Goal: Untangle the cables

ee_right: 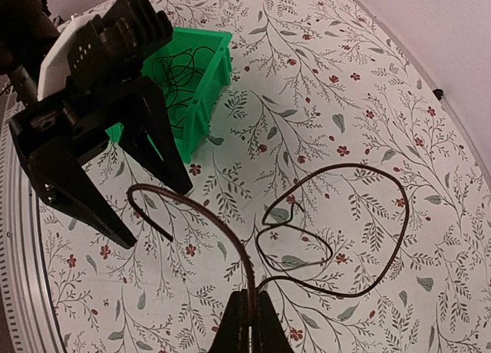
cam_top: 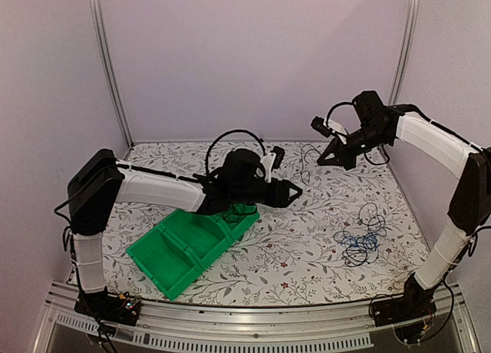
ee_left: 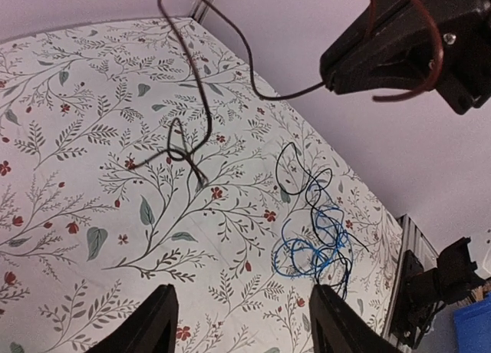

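My right gripper [cam_top: 322,160] is shut on one dark cable [ee_right: 342,232] and holds it above the table at the back. Its free end curls up over the fingers, and the rest hangs in loops above the cloth [ee_left: 186,142]. In the right wrist view the gripper [ee_right: 252,322] pinches the wire between closed fingers. My left gripper [cam_top: 294,192] is open and empty, facing the right gripper from the left, with fingers wide apart [ee_left: 245,326]. A tangle of black cables and a blue one [cam_top: 360,242] lies on the right side of the table [ee_left: 314,234].
A green three-compartment bin [cam_top: 184,249] sits at the front left under the left arm. One compartment holds coiled black cables [ee_right: 178,69]. The table has a floral cloth [cam_top: 307,253]. White walls and metal posts enclose the back and sides.
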Robot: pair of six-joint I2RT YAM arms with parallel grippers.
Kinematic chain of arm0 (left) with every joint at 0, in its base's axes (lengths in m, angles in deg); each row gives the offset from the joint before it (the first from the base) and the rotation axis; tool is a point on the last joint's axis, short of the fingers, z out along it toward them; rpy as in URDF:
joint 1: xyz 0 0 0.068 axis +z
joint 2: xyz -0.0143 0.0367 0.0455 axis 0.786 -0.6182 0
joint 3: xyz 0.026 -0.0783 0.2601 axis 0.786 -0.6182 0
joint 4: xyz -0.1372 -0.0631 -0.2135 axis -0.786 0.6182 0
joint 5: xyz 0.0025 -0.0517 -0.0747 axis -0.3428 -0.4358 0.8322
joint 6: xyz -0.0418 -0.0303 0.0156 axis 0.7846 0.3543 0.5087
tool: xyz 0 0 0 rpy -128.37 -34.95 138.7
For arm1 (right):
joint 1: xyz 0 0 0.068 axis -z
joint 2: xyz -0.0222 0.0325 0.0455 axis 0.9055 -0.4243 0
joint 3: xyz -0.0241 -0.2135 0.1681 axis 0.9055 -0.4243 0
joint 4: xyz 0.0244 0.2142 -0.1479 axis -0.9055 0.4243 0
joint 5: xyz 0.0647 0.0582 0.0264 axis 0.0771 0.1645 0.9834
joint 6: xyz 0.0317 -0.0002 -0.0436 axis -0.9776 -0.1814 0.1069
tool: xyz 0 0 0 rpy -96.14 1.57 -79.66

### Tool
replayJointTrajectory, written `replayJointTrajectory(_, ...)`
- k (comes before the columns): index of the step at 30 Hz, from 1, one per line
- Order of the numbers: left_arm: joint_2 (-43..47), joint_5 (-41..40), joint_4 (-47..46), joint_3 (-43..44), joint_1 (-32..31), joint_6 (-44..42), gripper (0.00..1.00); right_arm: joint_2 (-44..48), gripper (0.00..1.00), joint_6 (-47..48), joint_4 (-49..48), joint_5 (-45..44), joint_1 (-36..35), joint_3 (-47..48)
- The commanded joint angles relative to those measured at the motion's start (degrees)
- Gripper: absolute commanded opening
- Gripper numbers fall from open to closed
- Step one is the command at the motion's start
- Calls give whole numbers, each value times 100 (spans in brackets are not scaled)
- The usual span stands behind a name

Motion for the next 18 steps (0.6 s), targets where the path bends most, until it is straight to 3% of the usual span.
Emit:
replayJointTrajectory(1, 30, -403, -375, -47, -51, -99, 59, -71, 0, -371, 439, 820, -54, 371)
replayJointTrajectory(5, -144, -683, -278, 131, -46, -38, 60, -57, 0, -465, 553, 1003, -151, 513)
replayJointTrajectory(12, -390, -419, -1216, 86, -53, -46, 60, 25, 0, -589, 546, 1054, -317, 536)
replayJointTrajectory(18, -533, -1096, -1000, 239, -15, 129, 59, 63, 0, -658, 610, 1130, -479, 645)
